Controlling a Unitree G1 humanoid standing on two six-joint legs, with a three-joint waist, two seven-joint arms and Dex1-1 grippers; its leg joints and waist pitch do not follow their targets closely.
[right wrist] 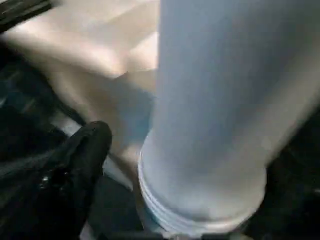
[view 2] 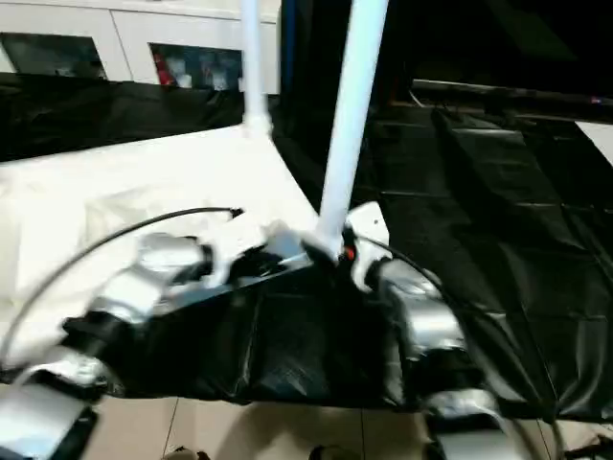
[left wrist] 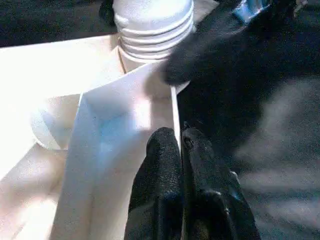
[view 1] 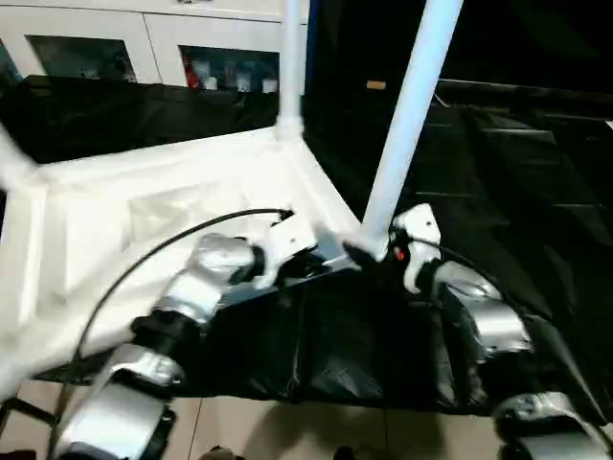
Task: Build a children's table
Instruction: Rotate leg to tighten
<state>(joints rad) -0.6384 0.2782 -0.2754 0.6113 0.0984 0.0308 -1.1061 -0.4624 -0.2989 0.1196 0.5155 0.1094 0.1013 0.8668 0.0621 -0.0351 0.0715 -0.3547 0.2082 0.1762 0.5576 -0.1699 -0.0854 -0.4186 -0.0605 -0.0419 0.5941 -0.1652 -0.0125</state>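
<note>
The children's table top (view 1: pixel 172 192) lies upside down, white, on a black-covered surface. One leg (view 1: pixel 290 67) stands upright in the far corner socket. A second leg (view 1: pixel 407 125) rises tilted from the near right corner, its ridged collar (left wrist: pixel 152 25) at the socket. A third white leg (view 1: pixel 13 163) shows at the left edge. My left gripper (left wrist: pixel 180 137) is shut on the top's thin rim (left wrist: pixel 125 130), close to that corner. My right gripper (view 1: pixel 369 254) sits open around the near leg's base. One of its fingers (right wrist: pixel 80 165) stands a little off the tube.
A black sheet (view 1: pixel 498 172) covers the work surface to the right and front. White cabinets with glass doors (view 1: pixel 144 43) line the back. A black cable (view 1: pixel 144 249) arcs over my left forearm. Pale floor tiles (view 1: pixel 287 431) show below the sheet's front edge.
</note>
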